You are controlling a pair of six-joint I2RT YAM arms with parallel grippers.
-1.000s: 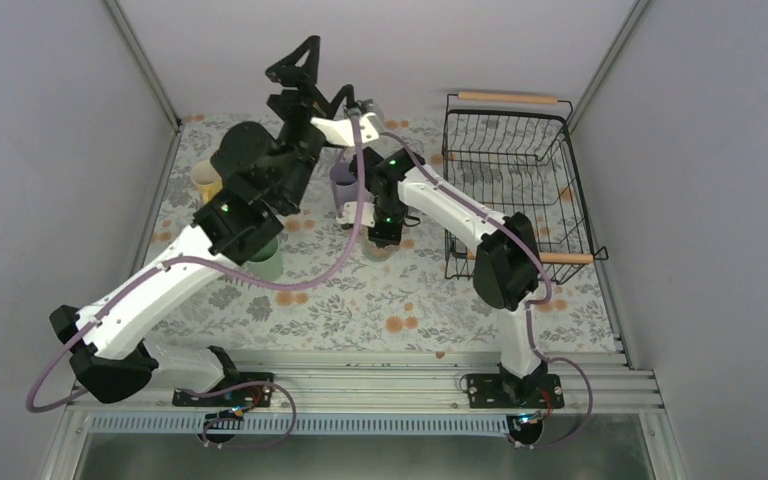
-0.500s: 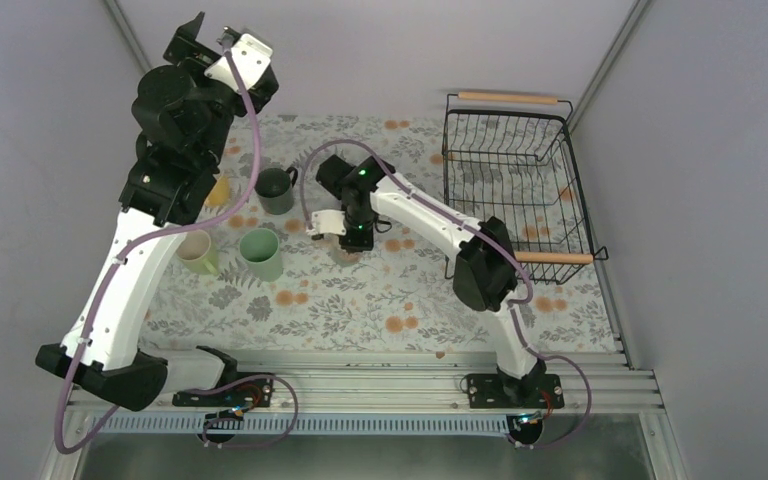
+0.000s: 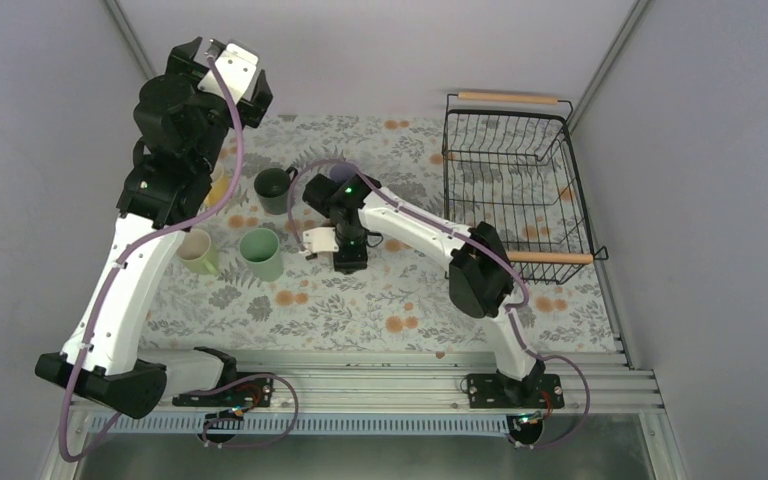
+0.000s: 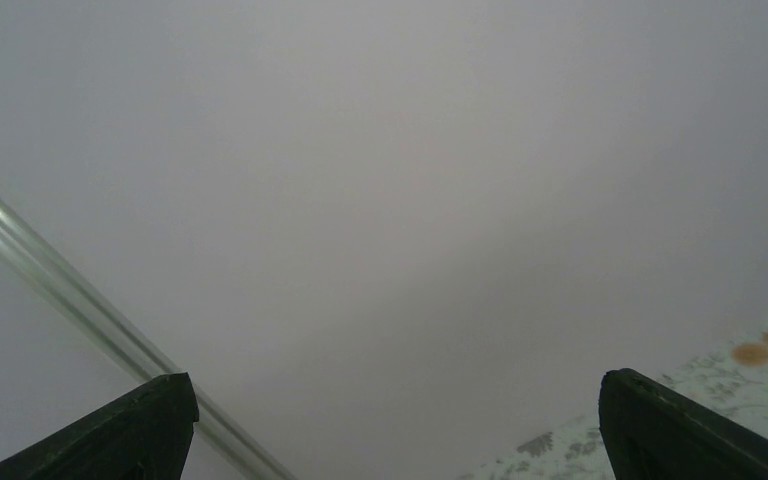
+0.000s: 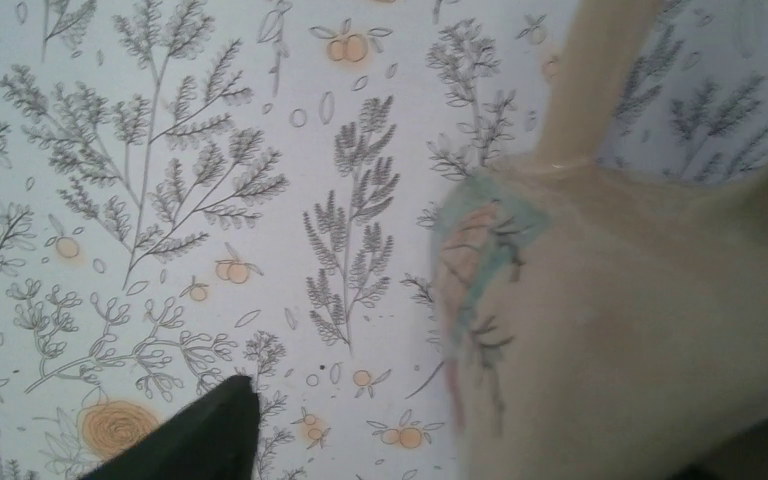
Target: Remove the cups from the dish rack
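Note:
A beige cup [image 5: 640,330] with a painted mark fills the right of the right wrist view, standing on the flowered cloth. My right gripper [image 5: 500,420] is open around it: the left fingertip [image 5: 210,430] stands clear of the cup wall and the other finger is hidden behind the cup. From above, the right gripper [image 3: 345,255] points down and covers that cup. A dark green cup [image 3: 275,190], a mint cup [image 3: 260,253] and an olive cup [image 3: 198,251] stand at the left. The dish rack [image 3: 508,97] sits at the back right, no cup showing inside. My left gripper [image 3: 210,50] is raised high, open and empty.
A yellow cup [image 3: 219,187] peeks out behind the left arm. In the left wrist view the left gripper [image 4: 395,420] faces the grey back wall, with a metal corner post [image 4: 50,290] beside it. Grey walls close the table on three sides.
The right gripper carried the beige cup left and nearer, then opened and let it go on the cloth. The left arm swung left to the back left corner.

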